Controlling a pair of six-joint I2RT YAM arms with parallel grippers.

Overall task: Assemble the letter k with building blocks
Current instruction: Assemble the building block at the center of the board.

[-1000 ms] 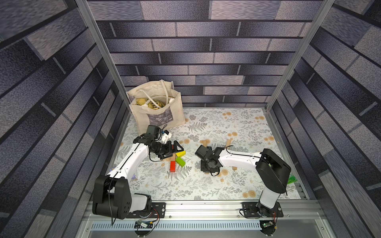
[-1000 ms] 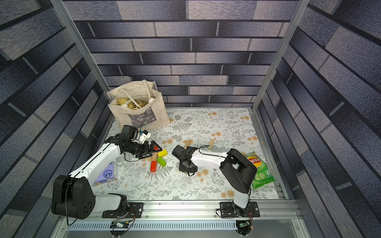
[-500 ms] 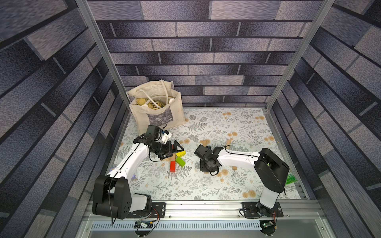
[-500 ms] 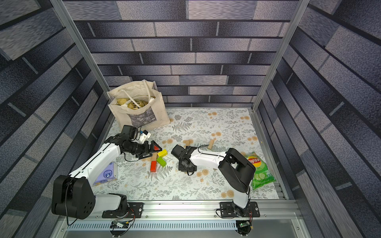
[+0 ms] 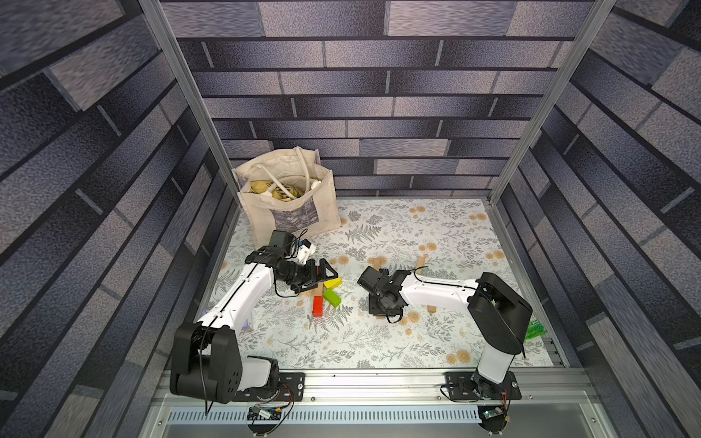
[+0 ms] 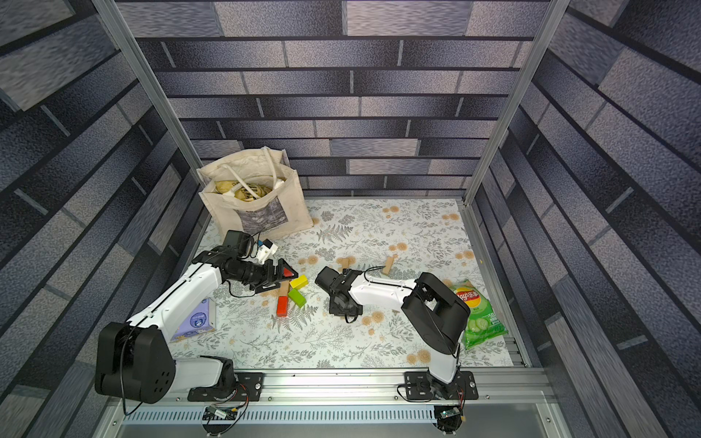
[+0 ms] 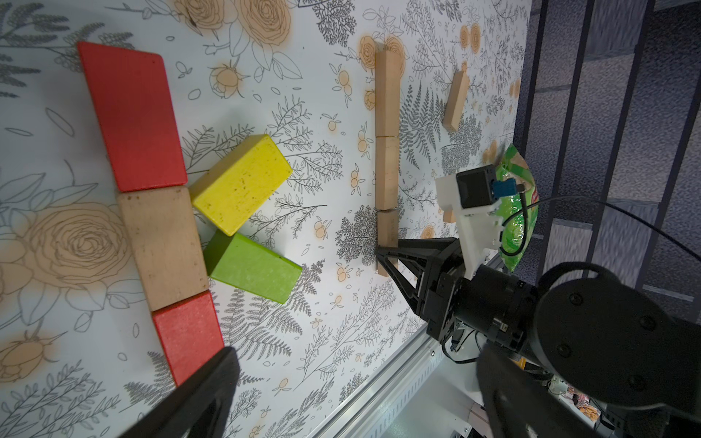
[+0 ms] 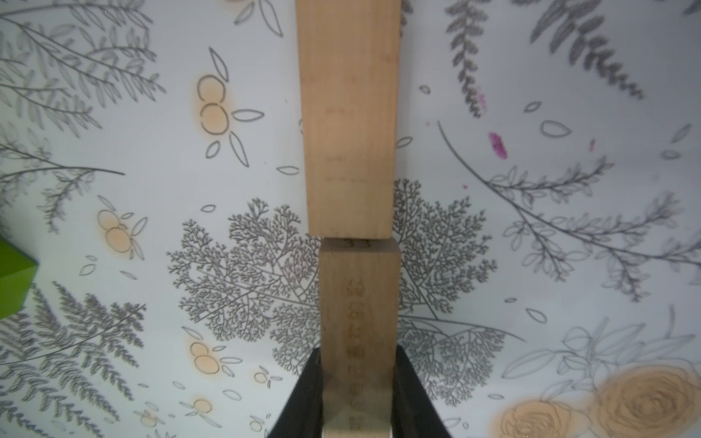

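Wrist cam shows my right gripper [image 8: 358, 354] clamped on tan block [image 8: 358, 303]; top views hide it. Left gripper [image 7: 358, 360] wide open.

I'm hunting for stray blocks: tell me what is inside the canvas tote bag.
In both top views, the tote bag shows pale looped straps over yellowish-brown packets. No block is visible; anything deeper is covered by them and the bag's walls.
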